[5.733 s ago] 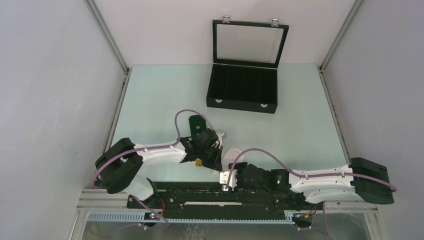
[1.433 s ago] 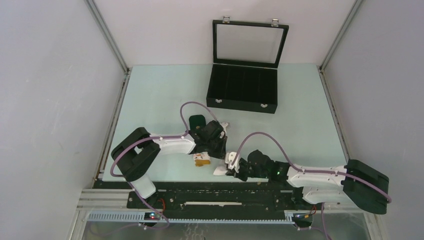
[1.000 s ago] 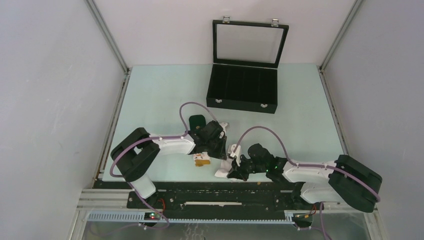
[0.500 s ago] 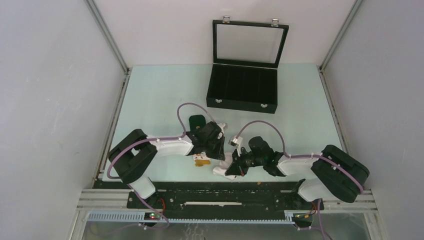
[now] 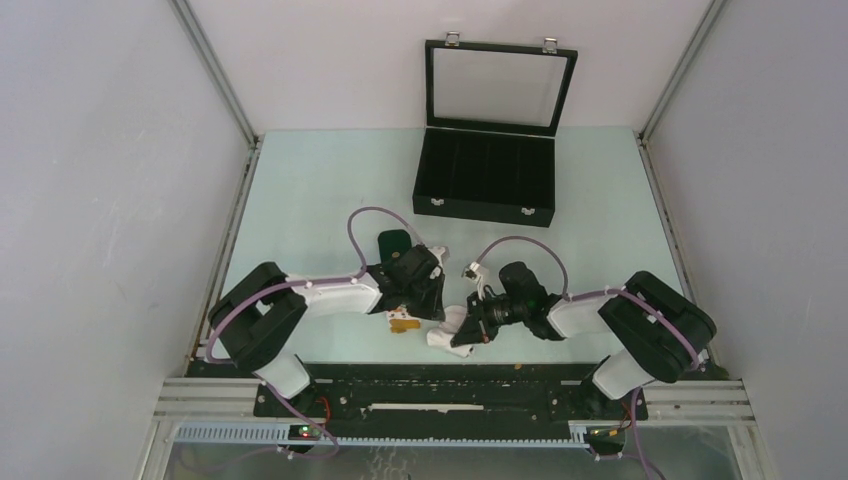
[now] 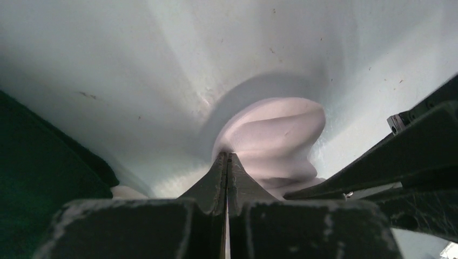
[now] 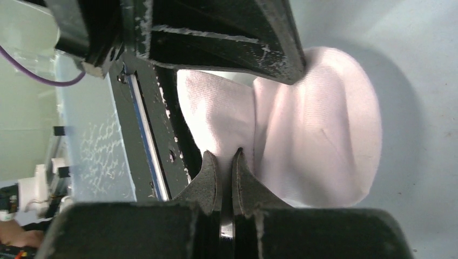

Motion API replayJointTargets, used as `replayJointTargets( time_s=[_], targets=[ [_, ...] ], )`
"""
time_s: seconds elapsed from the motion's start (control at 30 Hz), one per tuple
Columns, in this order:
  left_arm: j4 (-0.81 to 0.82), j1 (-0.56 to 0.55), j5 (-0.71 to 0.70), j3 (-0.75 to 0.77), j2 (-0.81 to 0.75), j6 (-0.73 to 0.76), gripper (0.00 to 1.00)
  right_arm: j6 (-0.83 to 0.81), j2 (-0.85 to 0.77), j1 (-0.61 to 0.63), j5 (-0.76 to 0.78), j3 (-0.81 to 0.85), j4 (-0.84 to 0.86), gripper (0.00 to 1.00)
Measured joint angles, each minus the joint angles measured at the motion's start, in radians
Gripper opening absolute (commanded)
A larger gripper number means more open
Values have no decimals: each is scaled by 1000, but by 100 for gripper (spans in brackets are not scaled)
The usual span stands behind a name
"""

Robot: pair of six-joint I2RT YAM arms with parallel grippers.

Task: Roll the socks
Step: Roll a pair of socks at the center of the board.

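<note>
The white sock (image 7: 313, 118) lies on the surface (image 5: 310, 190) well in front of the case (image 5: 487, 180), close to the near edge, bunched and twisted into folds. Both arms meet over it. The left pincer (image 6: 227, 160) is clenched, with the cloth gathered into its tips. The right pincer (image 7: 227, 159) is clamped on a fold of the same sock from the other side, a strip of white cloth showing between its fingers. The green sock (image 5: 393, 243) lies between the case and the white sock, a little to the left and partly under the left arm. Its white-orange end (image 5: 403, 321) is just left of the white sock.
</note>
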Motion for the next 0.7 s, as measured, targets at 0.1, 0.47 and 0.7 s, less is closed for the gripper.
replayJointTargets(
  time_s=[0.1,0.47,0.7],
  targets=[
    [-11,0,-6,0,-6,-5,0,31,41,-28,-39,18,-1,0],
    [-60,6,-47,0,-54,-6,0,127,202,-113,-200,68,23,0],
    [-109,6,-58,0,-182,-5,0,148,224,-119,-221,71,44,0]
  ],
)
